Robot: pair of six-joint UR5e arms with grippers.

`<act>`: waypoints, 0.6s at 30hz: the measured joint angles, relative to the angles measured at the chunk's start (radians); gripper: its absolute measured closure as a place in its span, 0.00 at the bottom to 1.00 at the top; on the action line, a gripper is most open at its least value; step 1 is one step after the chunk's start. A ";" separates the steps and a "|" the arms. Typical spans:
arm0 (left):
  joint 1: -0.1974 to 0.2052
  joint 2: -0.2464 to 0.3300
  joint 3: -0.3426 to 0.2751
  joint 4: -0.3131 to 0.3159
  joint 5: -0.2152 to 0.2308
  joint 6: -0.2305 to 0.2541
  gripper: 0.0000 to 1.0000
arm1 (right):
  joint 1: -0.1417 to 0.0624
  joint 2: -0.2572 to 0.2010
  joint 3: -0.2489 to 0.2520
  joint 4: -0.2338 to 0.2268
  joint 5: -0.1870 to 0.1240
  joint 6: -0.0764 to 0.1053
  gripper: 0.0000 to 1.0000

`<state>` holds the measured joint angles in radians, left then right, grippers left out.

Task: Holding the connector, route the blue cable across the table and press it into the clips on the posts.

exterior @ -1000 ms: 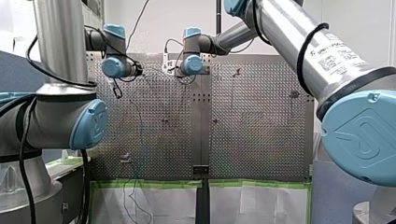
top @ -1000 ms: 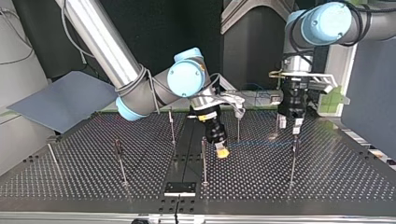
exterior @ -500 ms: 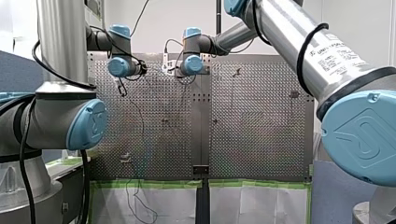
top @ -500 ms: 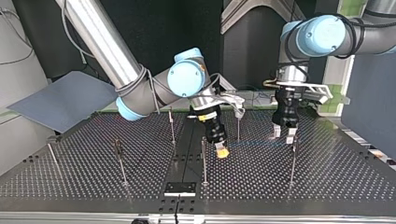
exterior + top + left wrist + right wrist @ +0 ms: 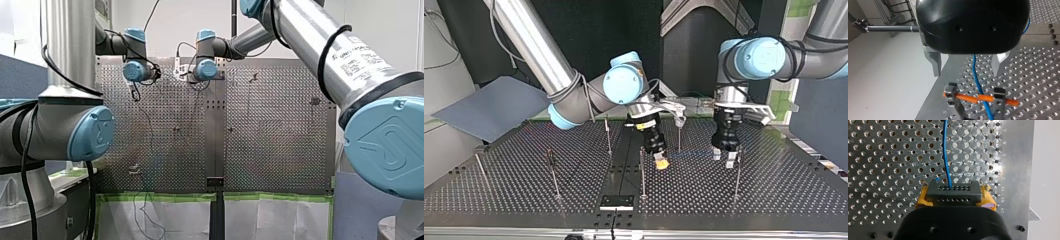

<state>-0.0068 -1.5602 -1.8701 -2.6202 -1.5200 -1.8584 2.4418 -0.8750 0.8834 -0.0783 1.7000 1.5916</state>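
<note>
Connector (image 5: 953,191) sits clamped in my right gripper (image 5: 955,198), blue cable (image 5: 946,152) running ahead — my left gripper (image 5: 966,65), fingers (image 5: 935,62) apart, straddles it above a clip (image 5: 951,91); a misaligned push could slip the cable past.

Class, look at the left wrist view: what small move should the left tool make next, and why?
Probably close the left tool on the blue cable. Its fingers stand open with the cable running between them, apparently untouched, while the right tool grips the connector. Pinching the cable would likely let the left arm steer it.
</note>
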 joint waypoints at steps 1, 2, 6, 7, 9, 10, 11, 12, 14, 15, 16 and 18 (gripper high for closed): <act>-0.002 -0.006 0.006 -0.002 0.000 0.002 0.02 | 0.000 0.000 0.000 0.000 0.000 0.000 1.00; -0.004 -0.012 0.011 -0.004 0.000 0.005 0.02 | 0.000 0.001 0.000 0.000 0.000 0.000 1.00; -0.014 -0.038 0.026 -0.008 -0.002 0.012 0.02 | 0.000 0.001 0.000 0.000 0.000 0.001 1.00; -0.015 -0.041 0.028 -0.008 -0.002 0.012 0.02 | 0.000 0.001 0.000 0.000 0.000 0.001 1.00; -0.018 -0.044 0.033 -0.010 -0.007 0.013 0.10 | 0.000 0.002 0.000 0.000 0.000 0.001 1.00; -0.018 -0.045 0.035 -0.010 -0.010 0.013 0.16 | 0.000 0.002 0.000 0.000 0.000 0.001 1.00; -0.019 -0.045 0.036 -0.010 -0.013 0.013 0.24 | 0.000 0.002 0.000 0.000 0.000 0.001 1.00; -0.019 -0.046 0.037 -0.009 -0.018 0.013 0.24 | 0.000 0.002 0.000 0.000 0.000 0.001 1.00; -0.019 -0.046 0.038 -0.009 -0.026 0.013 0.50 | 0.000 0.003 0.000 0.001 -0.001 0.001 1.00; -0.020 -0.046 0.038 -0.009 -0.031 0.013 0.50 | 0.000 0.003 0.000 0.001 -0.001 0.001 1.00; -0.020 -0.046 0.038 -0.010 -0.033 0.014 0.62 | 0.000 0.003 0.000 0.001 -0.001 0.001 1.00; -0.021 -0.045 0.038 -0.012 -0.037 0.014 0.62 | 0.000 0.004 0.000 0.002 -0.002 0.001 1.00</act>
<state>-0.0280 -1.6056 -1.8316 -2.6318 -1.5569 -1.8448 2.4414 -0.8714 0.8833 -0.0768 1.6984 1.5926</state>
